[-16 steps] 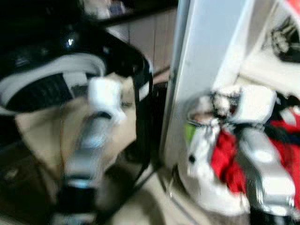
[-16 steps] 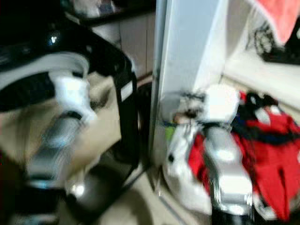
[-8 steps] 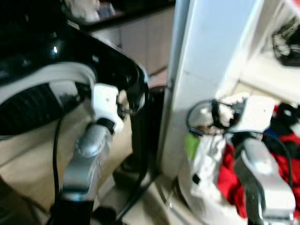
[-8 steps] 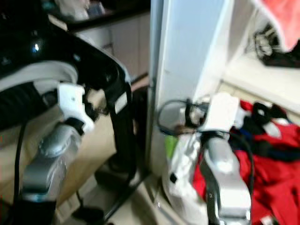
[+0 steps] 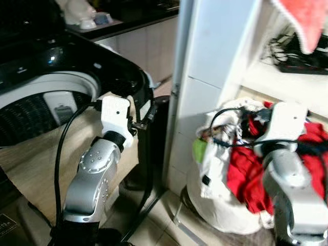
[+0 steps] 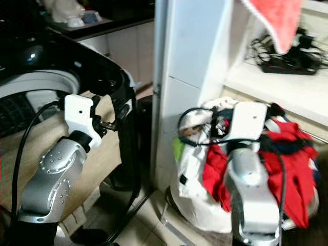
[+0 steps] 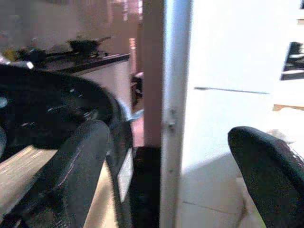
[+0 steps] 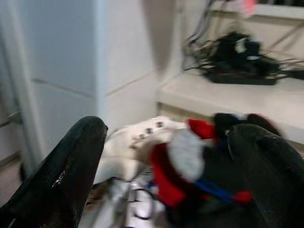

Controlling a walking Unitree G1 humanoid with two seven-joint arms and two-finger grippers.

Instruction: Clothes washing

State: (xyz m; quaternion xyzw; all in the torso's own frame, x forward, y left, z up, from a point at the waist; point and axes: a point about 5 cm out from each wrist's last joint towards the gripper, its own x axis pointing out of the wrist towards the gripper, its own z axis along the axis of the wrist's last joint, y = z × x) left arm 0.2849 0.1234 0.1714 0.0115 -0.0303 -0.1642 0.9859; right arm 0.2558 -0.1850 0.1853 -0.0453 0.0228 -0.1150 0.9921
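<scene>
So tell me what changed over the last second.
Mostly the camera: the blur cleared and the view shifted. The right gripper, jaws open and empty, hovers over the white laundry bag of red and dark clothes, as before. The left gripper, open, is raised beside the black top-loading washing machine. Nothing was taken hold of or let go.
</scene>
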